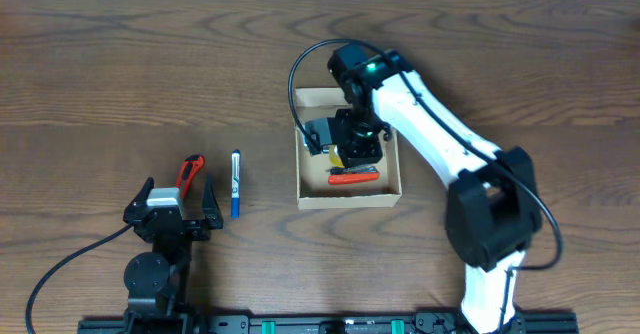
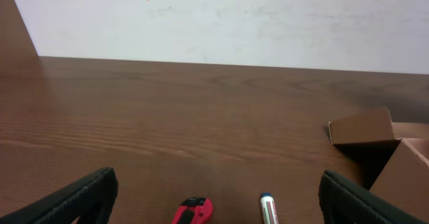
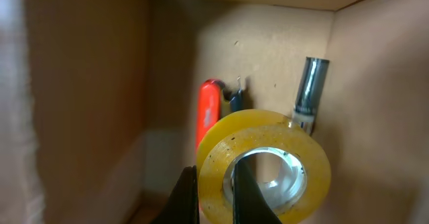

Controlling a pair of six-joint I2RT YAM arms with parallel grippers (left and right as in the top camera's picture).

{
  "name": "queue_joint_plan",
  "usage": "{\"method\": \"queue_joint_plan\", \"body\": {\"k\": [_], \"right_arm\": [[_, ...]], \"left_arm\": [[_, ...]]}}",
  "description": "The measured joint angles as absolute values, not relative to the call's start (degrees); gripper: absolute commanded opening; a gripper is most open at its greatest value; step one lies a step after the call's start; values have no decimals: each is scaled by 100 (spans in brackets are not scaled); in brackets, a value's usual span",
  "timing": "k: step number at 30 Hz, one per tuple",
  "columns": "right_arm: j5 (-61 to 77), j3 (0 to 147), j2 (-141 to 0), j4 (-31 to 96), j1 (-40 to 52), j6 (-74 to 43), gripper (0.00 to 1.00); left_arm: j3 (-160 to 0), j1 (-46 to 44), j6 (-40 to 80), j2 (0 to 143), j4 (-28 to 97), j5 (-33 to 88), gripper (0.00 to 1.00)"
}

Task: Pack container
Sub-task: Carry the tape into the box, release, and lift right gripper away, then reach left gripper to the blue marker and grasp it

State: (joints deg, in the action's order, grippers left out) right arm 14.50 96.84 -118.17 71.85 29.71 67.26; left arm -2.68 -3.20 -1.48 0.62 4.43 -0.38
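Placing is in hand: the right gripper point(image 1: 355, 144), down inside the container point(image 1: 350, 199) at the centre of the table point(image 1: 100, 74), pinches the wall of a yellow tape roll point(image 3: 268, 127) and next, I judge, must let go and lift clear, while the left gripper point(image 1: 177, 196) lies spread at the container's 8 o'clock; seen from overhead the arm point(image 1: 440, 124) hides the roll, and whether it is seated on the floor is unclear.

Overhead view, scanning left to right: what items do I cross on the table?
red utility knife → blue marker → container, where the right pincer holds a tape roll.
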Motion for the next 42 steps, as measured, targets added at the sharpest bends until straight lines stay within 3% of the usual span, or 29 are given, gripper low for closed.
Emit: {"method": "queue_joint_plan", "body": {"k": [9, 11, 13, 14, 25, 33, 35, 42], "right_arm": [[1479, 9684, -12477, 6969, 2971, 6737, 4], [1498, 9684, -12477, 6952, 2971, 6709, 24], [1522, 9684, -12479, 6941, 2971, 6630, 54], [1533, 9684, -12479, 6938, 2971, 6600, 63], [1852, 9684, -12385, 7085, 2971, 6281, 66], [1992, 9692, -10829, 7078, 2838, 5824, 66], [2003, 9699, -10388, 6958, 2689, 5590, 66], [1557, 9751, -9428, 5889, 1247, 3520, 84]], "left_arm": [[-268, -320, -148, 62, 443, -38, 95], [-268, -320, -148, 62, 443, -38, 95], [-268, -320, -148, 62, 443, -40, 95], [-268, -320, -148, 62, 443, -38, 95], [-344, -320, 54, 62, 714, -40, 95], [-1894, -320, 766, 401, 3186, 5, 95], [-2440, -320, 952, 779, 3667, 82, 95], [-4499, -320, 1267, 3479, 4748, 493, 95]]}}
